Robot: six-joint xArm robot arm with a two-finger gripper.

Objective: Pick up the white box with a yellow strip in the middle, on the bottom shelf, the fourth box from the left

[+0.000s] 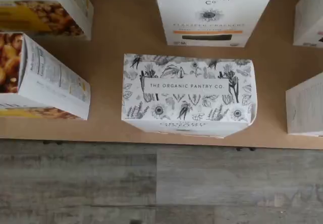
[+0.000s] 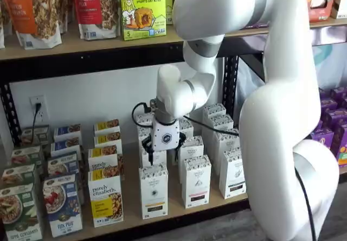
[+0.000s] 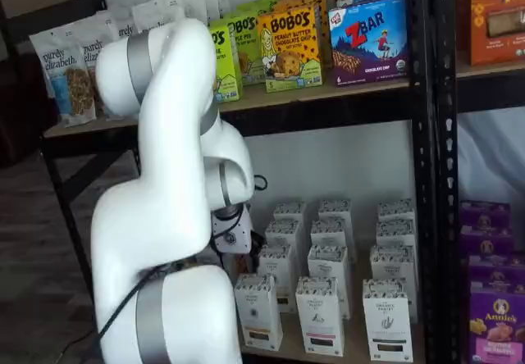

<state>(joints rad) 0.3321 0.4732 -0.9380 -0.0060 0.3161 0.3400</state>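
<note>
The white box with a yellow strip [image 2: 153, 191] stands at the front of the bottom shelf, right of a yellow purely elizabeth box [image 2: 105, 196]. It also shows in a shelf view [image 3: 258, 308]. In the wrist view its floral top [image 1: 189, 93], printed "The Organic Pantry Co.", lies in the middle, at the shelf's front edge. My gripper [image 2: 164, 153] hangs just above and slightly behind this box. Its black fingers stand apart at either side of the white body, with nothing between them. In the other shelf view most of the gripper body [image 3: 234, 237] shows beside the arm.
More white Organic Pantry boxes stand behind [image 1: 214, 12] and to the right [image 2: 195, 180], [image 2: 232, 173]. Granola boxes [image 1: 43, 80] stand close on the left. The upper shelf board [image 2: 81, 48] runs behind the arm. Grey plank floor [image 1: 161, 188] lies beyond the shelf edge.
</note>
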